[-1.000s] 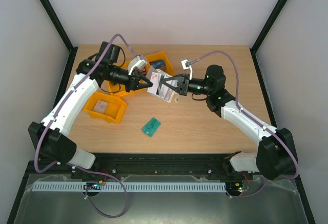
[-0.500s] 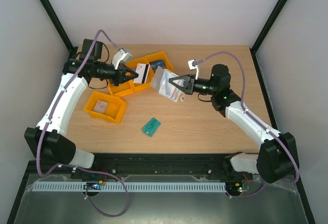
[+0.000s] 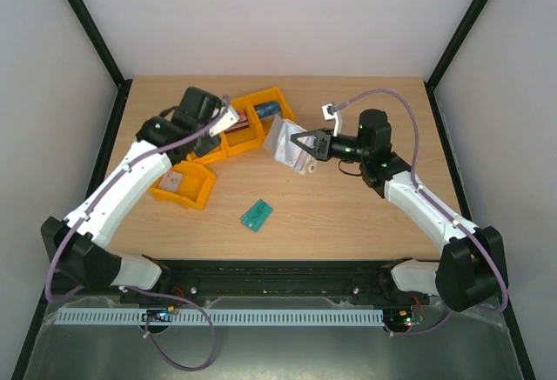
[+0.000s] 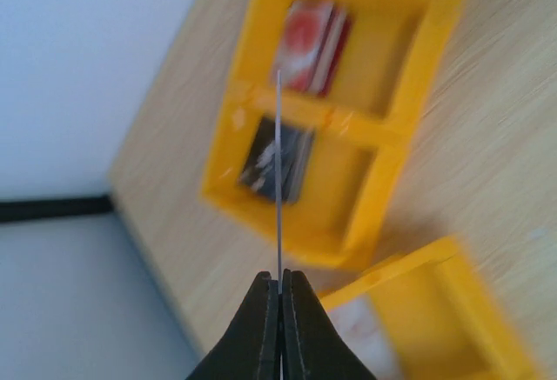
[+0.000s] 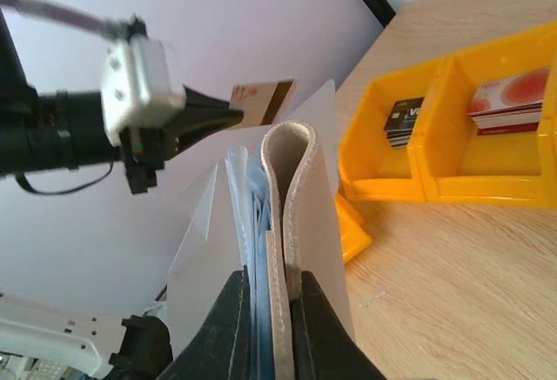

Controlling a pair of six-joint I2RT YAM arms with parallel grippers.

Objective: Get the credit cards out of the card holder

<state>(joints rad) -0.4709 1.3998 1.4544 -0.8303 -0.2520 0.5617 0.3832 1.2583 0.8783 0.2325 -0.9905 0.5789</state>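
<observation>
One card out, more maybe left inside

The left claw (image 4: 280, 289) was shut tight on one thin credit card (image 4: 278, 180), seen edge-on, above the yellow bins (image 3: 261, 95) in the upper left of the top view. That card was out but not yet put down. A pale card (image 3: 172, 180) lay in a lower bin, likely out already. The right claw (image 5: 270, 289) was clamped on the card holder (image 5: 283, 163), up off the table (image 3: 365, 215) near the middle. Whether more cards hid inside could not be told.

Card holder (image 5: 280, 180) upright, pinched in right jaws; left jaws holding card (image 5: 261, 100) beyond it; yellow bins (image 5: 452, 190) to its right.
</observation>
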